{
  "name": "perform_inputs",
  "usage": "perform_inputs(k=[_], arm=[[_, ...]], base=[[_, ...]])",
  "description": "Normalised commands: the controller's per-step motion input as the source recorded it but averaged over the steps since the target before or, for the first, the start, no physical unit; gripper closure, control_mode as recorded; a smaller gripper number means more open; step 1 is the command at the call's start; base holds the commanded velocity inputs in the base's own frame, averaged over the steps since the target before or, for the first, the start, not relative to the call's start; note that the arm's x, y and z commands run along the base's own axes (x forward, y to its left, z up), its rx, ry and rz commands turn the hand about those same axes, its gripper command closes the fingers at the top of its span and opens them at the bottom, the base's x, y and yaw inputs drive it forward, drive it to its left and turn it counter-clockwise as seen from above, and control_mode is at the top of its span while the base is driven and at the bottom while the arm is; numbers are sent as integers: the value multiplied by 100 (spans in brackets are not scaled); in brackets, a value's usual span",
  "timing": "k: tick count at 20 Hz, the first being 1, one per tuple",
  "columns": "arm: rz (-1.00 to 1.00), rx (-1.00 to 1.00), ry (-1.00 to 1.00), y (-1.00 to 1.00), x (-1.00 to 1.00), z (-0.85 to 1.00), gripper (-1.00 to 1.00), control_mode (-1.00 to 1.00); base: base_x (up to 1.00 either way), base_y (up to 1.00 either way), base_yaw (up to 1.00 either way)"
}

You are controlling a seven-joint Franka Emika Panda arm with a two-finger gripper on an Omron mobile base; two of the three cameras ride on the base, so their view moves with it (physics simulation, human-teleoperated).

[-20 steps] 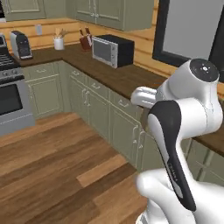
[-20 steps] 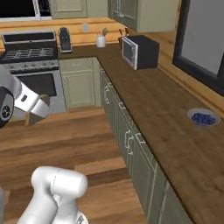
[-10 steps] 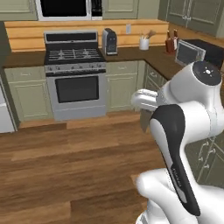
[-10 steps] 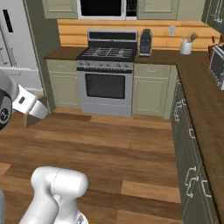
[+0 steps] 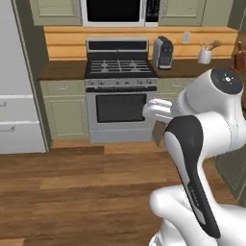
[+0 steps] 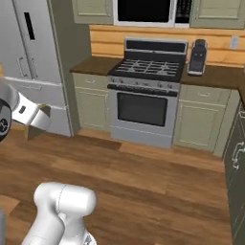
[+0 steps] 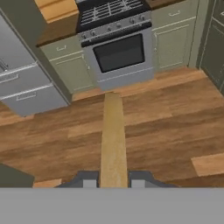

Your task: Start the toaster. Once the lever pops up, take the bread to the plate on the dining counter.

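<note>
The wood floor (image 6: pixel 158 177) lies open ahead — bare planks from the base to the stove (image 6: pixel 146 98). Beyond that the way is walled: stove in the middle, green cabinets (image 6: pixel 93 103) on both sides, the tall grey fridge (image 6: pixel 33 62) at the left. A further cabinet run (image 6: pixel 237 158) closes the right side. The bread (image 7: pixel 113 140), gripped edge-on, juts forward from the gripper (image 7: pixel 113 179) — extra reach to mind.

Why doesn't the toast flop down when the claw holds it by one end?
The toast sticks straight out from the claw without sagging, so it is probably stiff and light. It is thin and pinched at one edge only, so a hard squeeze or a bump might crack it.
</note>
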Motion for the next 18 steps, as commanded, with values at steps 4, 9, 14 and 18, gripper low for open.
perform_inputs(k=[4, 9, 14, 18], arm=[[0, 0, 0, 0, 0, 0, 100, 100], [0, 0, 0, 0, 0, 0, 100, 100], [0, 0, 0, 0, 0, 0, 100, 100], [0, 0, 0, 0, 0, 0, 100, 100]], base=[[100, 44, 45], [100, 32, 54], [100, 21, 58], [100, 5, 64]])
